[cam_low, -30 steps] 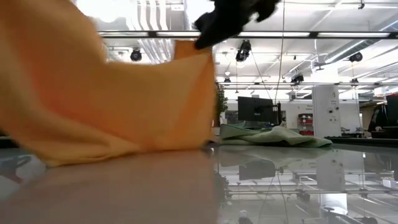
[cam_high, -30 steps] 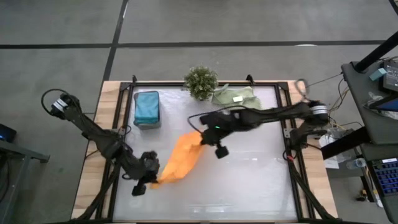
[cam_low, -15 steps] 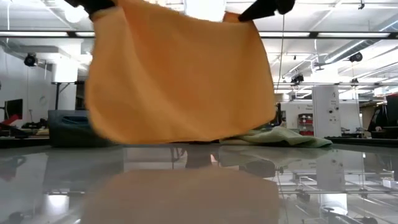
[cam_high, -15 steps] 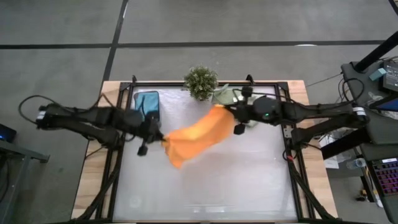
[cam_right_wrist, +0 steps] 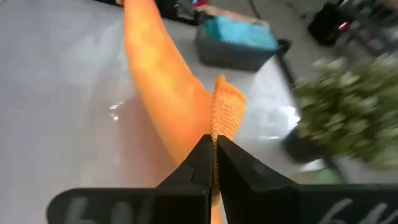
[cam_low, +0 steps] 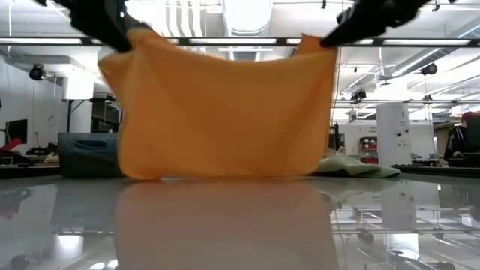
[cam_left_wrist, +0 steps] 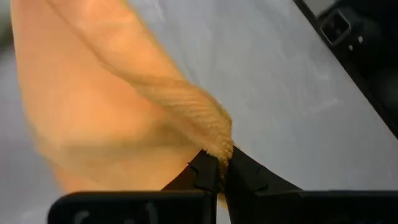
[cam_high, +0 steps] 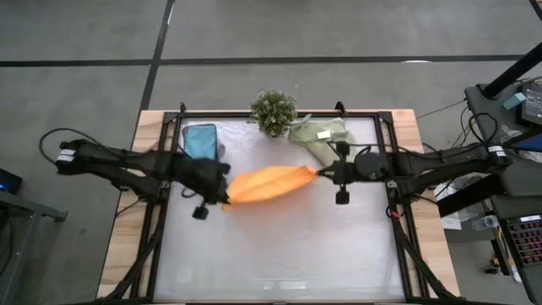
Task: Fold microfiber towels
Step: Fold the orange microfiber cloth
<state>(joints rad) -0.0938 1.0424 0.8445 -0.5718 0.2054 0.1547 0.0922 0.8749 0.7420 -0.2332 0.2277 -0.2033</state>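
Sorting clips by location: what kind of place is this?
Probably a robotics lab or workshop: bare ceiling with ducts and track lights, monitors and equipment racks behind the table, cabled gear beside it.

I'm working in a robotics lab or industrial workshop: exposed ceiling ducts and track lights overhead, a computer monitor at 9 o'clock, a white equipment cabinet at 3 o'clock, my table on bare concrete floor, an electronics cart alongside.
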